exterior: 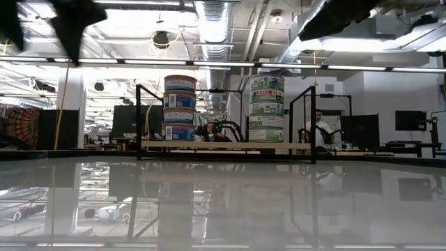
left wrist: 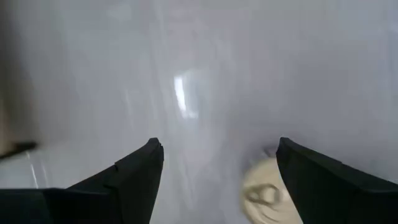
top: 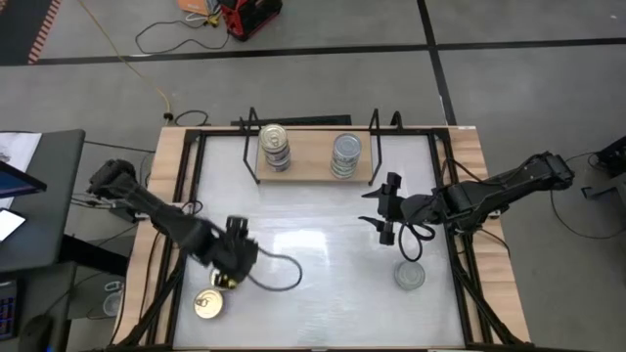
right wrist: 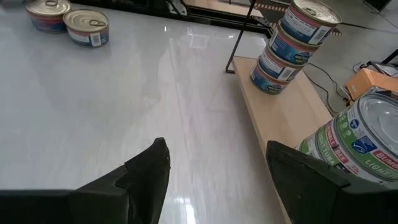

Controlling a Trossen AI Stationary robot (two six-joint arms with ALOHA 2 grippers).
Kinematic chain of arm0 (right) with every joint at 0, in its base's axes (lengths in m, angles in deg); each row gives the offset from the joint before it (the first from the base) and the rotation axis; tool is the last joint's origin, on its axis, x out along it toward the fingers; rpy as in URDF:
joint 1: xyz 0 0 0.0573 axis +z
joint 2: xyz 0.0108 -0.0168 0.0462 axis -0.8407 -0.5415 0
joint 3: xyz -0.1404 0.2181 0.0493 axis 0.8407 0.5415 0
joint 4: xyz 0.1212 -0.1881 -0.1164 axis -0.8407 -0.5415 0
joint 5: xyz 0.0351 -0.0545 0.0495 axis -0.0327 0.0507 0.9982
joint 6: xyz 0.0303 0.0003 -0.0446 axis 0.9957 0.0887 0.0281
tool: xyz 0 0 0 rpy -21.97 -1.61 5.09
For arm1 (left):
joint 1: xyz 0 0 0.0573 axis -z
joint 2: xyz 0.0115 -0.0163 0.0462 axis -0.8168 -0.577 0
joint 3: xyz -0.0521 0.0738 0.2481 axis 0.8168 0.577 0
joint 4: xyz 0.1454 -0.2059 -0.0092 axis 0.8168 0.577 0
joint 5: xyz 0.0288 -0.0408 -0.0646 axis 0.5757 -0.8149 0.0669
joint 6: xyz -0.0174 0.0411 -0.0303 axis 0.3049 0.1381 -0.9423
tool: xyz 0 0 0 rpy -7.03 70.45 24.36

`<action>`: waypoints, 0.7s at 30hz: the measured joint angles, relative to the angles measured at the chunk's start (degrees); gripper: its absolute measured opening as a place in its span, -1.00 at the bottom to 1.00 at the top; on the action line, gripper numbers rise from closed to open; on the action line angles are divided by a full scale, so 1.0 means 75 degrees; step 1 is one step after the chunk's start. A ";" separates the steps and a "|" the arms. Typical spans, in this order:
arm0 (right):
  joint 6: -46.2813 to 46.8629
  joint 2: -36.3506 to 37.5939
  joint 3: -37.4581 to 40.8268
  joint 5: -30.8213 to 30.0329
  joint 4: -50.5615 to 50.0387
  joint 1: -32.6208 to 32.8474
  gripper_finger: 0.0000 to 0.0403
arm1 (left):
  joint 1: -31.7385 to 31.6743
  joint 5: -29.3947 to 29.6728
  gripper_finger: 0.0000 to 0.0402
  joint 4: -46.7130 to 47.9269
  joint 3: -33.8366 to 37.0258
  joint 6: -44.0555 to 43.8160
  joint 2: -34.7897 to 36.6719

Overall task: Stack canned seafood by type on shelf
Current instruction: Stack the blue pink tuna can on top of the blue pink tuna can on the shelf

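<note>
Near edge of the bench: loose gold-lidded tins remain to be shelved, one gold-lidded tin lying in plain sight and a second, partly hidden tin showing just beside it under the left gripper; the right wrist view confirms two gold-lidded tins side by side. The left gripper hangs just above this pair with its jaws spread and nothing between them, the gold lid showing beside one finger in its own wrist view. On the right side of the bench lies one silver-lidded tin, also unshelved. Mid-bench: the right gripper hovers between that tin and the shelf, jaws apart and empty. Far side: the shelf, a light-wood board in a black wire frame, carries two upright stacks well apart, the left stack of blue-and-pink labelled tins with a gold top lid, the right stack of green-labelled tins with a silver top lid; each reads as about four tins high in the low view. Judged progress: well over half done, sorting by type holds so far, and three tins appear left, two for the left stack and one for the right
</note>
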 joint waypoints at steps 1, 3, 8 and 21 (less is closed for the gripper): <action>-0.0023 0.0000 0.0000 0.0000 0.0035 0.0000 0.45 | 0.0174 -0.0098 0.47 0.0011 0.0073 -0.0215 -0.0130; -0.0087 0.0000 0.0000 -0.0003 0.0157 0.0000 0.45 | 0.0403 -0.0248 0.44 0.0091 0.0166 -0.0541 -0.0389; -0.0201 0.0000 0.0000 -0.0003 0.0390 0.0000 0.45 | 0.0588 -0.0519 0.36 0.0506 0.0318 -0.1120 -0.0938; -0.0143 0.0000 0.0000 0.0000 0.0378 0.0000 0.45 | 0.0470 0.1112 0.20 -0.0036 0.0581 0.0954 -0.2656</action>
